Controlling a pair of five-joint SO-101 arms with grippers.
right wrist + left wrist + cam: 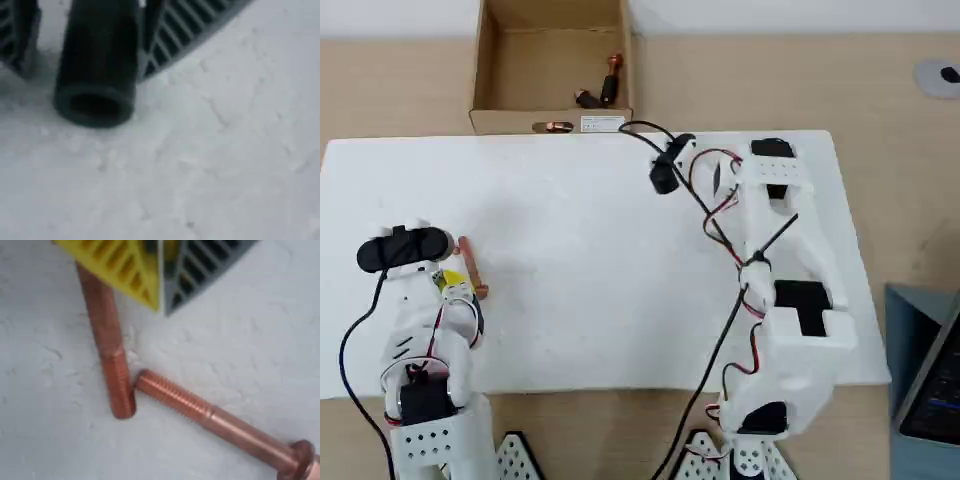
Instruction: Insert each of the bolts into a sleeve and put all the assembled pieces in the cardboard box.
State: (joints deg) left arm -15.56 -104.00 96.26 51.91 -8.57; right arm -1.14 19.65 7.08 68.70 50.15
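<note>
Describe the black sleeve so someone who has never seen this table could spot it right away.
Start at the white mat and go to its far edge, near the cardboard box's front right corner. There the right gripper holds the sleeve, a black tube with an open end. Unlike it, the bolts by the left gripper are solid threaded copper.

No readable text, label [601, 123] on cardboard box [505, 121] illegible
</note>
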